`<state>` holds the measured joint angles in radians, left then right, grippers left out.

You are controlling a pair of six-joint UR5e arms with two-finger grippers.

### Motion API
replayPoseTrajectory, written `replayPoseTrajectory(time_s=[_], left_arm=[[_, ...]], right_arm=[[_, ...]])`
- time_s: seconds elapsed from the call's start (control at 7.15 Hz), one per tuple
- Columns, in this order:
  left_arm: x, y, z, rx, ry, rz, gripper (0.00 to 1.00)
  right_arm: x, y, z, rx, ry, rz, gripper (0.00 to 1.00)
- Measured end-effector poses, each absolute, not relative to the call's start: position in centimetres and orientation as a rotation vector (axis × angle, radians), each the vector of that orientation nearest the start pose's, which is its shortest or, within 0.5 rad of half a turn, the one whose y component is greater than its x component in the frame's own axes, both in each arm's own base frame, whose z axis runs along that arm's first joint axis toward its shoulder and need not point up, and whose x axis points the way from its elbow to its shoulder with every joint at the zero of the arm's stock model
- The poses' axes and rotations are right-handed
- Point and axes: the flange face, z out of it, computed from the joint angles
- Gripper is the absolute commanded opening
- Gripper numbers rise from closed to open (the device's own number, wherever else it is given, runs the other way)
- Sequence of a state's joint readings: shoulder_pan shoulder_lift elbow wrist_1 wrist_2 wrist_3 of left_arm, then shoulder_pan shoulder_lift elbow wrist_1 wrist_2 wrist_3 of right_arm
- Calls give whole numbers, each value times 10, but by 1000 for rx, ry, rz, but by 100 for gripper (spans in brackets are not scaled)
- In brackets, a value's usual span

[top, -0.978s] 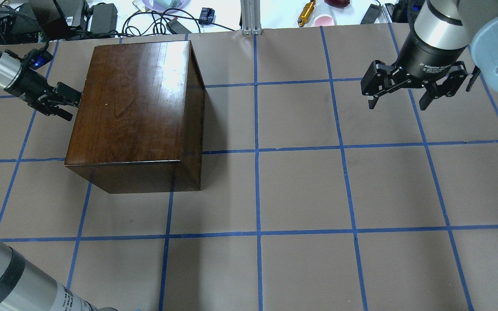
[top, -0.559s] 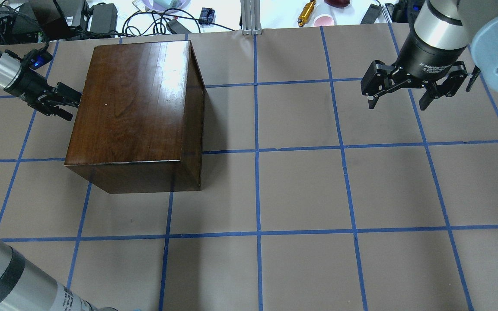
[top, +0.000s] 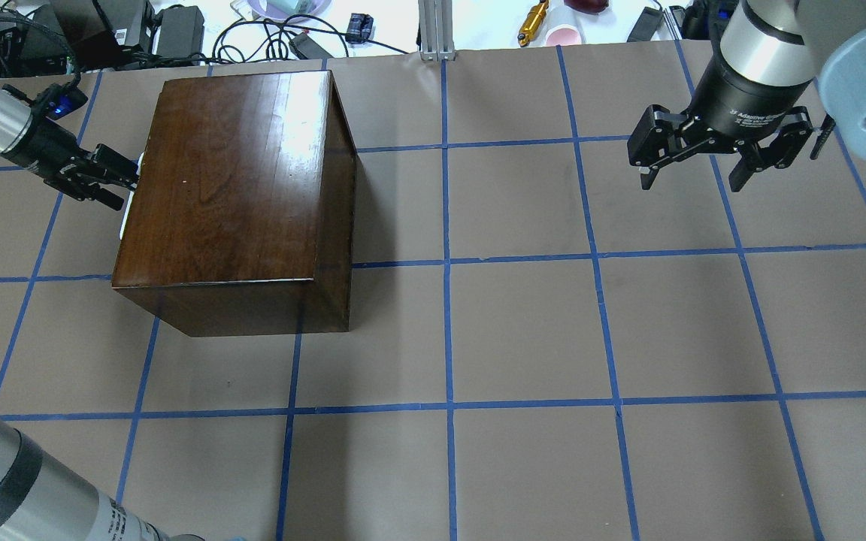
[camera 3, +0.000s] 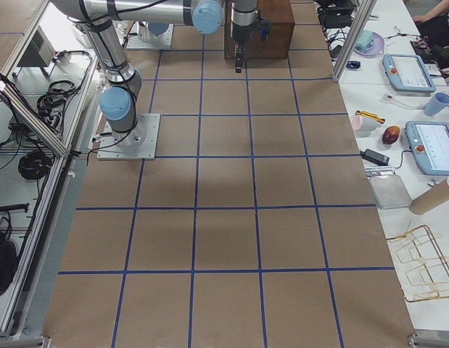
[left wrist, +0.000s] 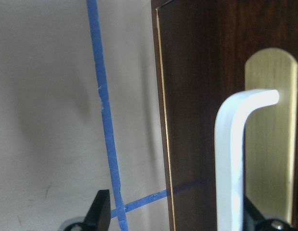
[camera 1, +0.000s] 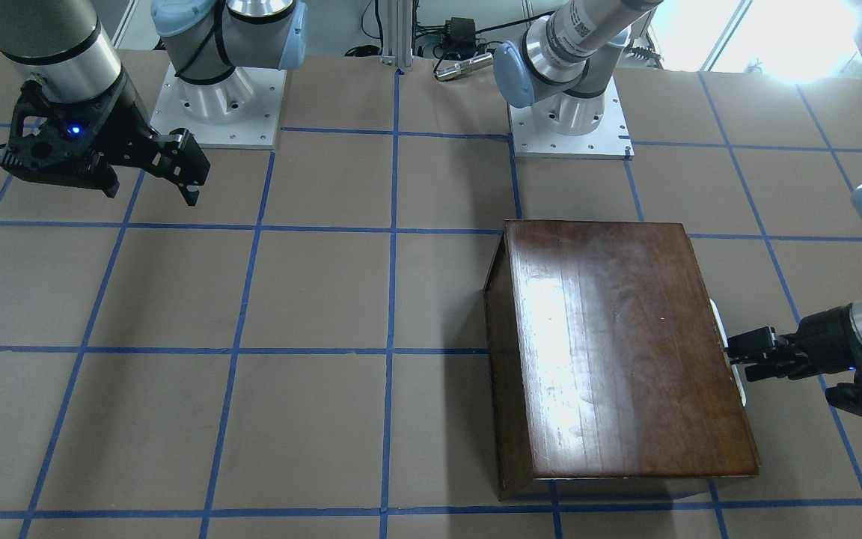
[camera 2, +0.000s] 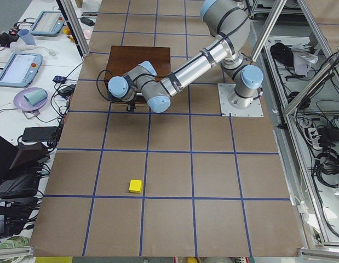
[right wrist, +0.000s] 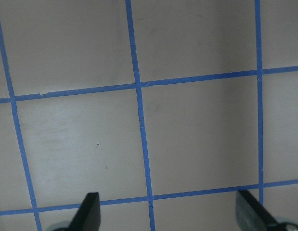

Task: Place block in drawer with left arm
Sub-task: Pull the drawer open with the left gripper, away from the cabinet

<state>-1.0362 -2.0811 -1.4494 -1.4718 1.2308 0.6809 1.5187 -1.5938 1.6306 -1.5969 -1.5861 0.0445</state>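
The dark-brown box (top: 237, 188) stands on the left half of the table. Its drawer front (left wrist: 187, 120) carries a white handle (left wrist: 230, 159) on a brass plate, and the handle peeks out past the box's edge (top: 130, 204). My left gripper (top: 119, 184) is at that handle, open, with the bar between its fingers and close to one finger (left wrist: 252, 216). It also shows in the front-facing view (camera 1: 734, 358). The yellow block (camera 2: 136, 186) lies on the table far from the box, behind the left arm. My right gripper (top: 692, 176) is open and empty above the table's far right.
Blue tape lines grid the brown table cover (top: 523, 330). Cables, chargers and small items lie beyond the far edge (top: 267, 30). The left arm's forearm (top: 12, 481) fills the near left corner of the overhead view.
My left gripper has closed slightly, still at the box's handle. The white handle now shows past the box's left edge, where it was hidden before. The right arm has not moved.
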Motion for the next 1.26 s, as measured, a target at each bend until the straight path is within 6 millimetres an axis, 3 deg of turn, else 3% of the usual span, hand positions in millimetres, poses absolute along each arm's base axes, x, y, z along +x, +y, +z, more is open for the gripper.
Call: replayPoseTrajectory(time_s=[0.84,1.26], left_arm=[[201,-633,274,180,3487,129,87],[219,-627,275,134,3488,119,87]], right_arm=[[107,-487,472,152,3153,17,100],[107,-487,472,152,3153,17,100]])
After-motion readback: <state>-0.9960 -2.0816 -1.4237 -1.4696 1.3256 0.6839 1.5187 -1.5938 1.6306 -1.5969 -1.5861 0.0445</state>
